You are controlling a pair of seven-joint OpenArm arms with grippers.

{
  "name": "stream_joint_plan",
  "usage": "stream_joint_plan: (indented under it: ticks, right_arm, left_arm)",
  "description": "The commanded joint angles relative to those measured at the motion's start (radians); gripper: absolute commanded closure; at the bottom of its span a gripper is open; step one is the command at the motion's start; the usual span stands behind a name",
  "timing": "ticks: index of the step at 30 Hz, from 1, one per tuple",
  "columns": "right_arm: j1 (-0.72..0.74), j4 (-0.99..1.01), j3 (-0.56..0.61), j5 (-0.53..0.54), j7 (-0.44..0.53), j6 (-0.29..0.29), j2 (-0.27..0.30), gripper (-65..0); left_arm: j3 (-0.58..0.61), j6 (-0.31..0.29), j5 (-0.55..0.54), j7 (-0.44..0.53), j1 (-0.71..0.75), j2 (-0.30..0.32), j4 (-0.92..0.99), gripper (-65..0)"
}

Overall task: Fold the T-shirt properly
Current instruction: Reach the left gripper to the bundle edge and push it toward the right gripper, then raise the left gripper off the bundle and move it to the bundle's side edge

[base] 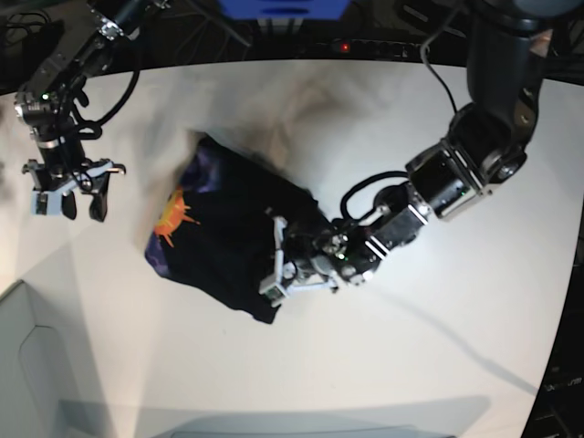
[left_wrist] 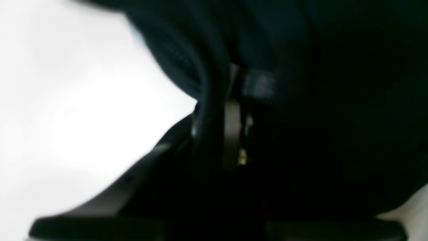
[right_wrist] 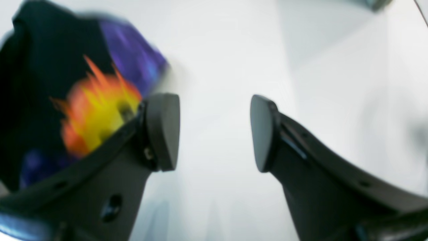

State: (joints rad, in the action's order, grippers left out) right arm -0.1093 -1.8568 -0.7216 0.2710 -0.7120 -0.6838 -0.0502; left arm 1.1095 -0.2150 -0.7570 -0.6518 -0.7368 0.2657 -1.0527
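Note:
The black T-shirt lies bunched in a heap in the middle of the white table, with an orange-and-purple print showing at its left edge. My left gripper sits at the heap's lower right edge. In the left wrist view, dark cloth fills the middle and right of the frame and a fold is pinched at the left gripper. My right gripper hovers left of the shirt and apart from it. The right wrist view shows the right gripper open and empty over bare table, with the print behind its left finger.
The white table ends in a curved edge at the right and back. A pale grey box-like shape sits at the lower left corner. Cables and dark equipment line the far edge.

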Motion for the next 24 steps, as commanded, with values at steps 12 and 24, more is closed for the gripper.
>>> stream_joint_plan:
  ticks: [12, 24]
  right_arm:
    - [0.178, 0.165, 0.021, 0.018, 0.030, -0.014, 0.105, -33.7]
    - [0.173, 0.263, 0.013, 0.018, 0.033, -0.014, 0.137, -33.6]
  left_arm:
    - [0.068, -0.297, 0.592, 0.059, 0.006, -0.179, -0.010, 0.0]
    - [0.067, -0.306, 0.888, 0.046, -0.011, -0.359, 0.059, -39.6]
